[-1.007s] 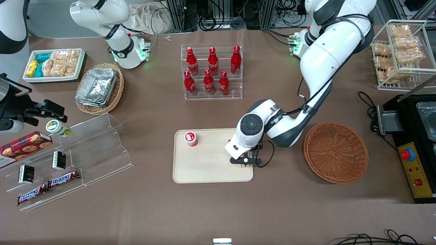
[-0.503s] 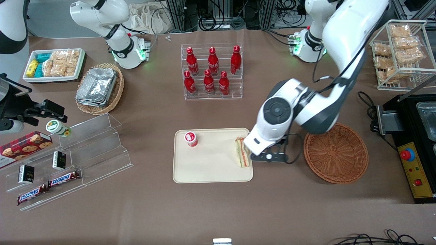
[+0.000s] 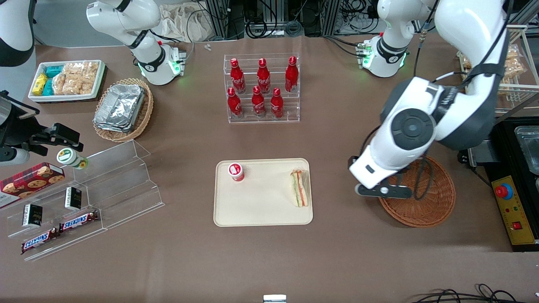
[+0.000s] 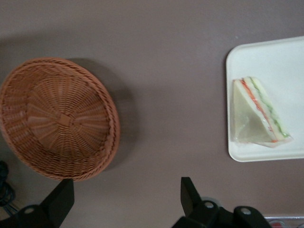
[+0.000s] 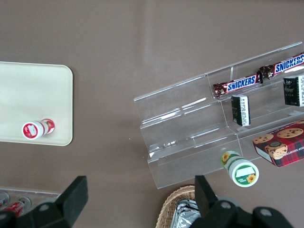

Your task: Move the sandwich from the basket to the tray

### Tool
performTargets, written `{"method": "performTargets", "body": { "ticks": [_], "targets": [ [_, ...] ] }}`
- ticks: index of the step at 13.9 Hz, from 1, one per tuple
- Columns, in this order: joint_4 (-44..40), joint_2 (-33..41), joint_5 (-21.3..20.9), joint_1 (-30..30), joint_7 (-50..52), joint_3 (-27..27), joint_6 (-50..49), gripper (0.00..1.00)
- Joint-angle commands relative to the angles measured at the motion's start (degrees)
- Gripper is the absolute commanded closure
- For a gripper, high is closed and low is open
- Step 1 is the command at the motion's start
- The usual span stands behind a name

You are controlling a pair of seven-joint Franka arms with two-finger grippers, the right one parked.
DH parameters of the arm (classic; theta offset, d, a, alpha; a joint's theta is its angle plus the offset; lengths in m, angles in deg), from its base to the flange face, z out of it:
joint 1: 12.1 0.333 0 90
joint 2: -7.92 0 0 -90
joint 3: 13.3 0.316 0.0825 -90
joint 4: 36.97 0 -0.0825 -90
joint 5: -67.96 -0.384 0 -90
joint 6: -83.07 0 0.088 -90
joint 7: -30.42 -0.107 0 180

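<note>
The sandwich (image 3: 300, 188) (image 4: 256, 114), a clear-wrapped wedge with orange and green layers, lies on the cream tray (image 3: 261, 210) (image 4: 266, 52) near the edge closest to the basket. The reddish-brown wicker basket (image 3: 425, 202) (image 4: 57, 118) holds nothing. My gripper (image 3: 384, 191) (image 4: 126, 197) hangs open high above the bare tablecloth between tray and basket, partly over the basket's rim in the front view. Nothing is between its fingers (image 4: 189, 192).
A small red-and-white cup (image 3: 236, 171) stands on the tray. A rack of red cola bottles (image 3: 262, 88) is farther from the camera. A black control box (image 3: 511, 206) flanks the basket at the working arm's end. A clear stepped shelf (image 3: 105, 189) lies toward the parked arm's end.
One second ago the gripper was down on the tray. It has let go of the sandwich, which stays on the tray, and has risen and swung toward the basket.
</note>
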Motion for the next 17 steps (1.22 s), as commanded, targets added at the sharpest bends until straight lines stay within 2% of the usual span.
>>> {"method": "performTargets", "body": {
  "ticks": [1, 3, 10, 17],
  "targets": [
    [2.22, 5.74, 1.63, 5.12, -3.73, 0.09, -2.69, 0.01],
    [2.40, 8.38, 1.55, 8.20, -10.23, 0.44, -6.90, 0.01],
    [1.70, 10.50, 1.90, 13.57, -12.27, 0.00, -9.21, 0.01],
    [1.70, 11.82, 6.11, 17.17, -13.15, 0.35, -8.24, 0.01]
  ]
}}
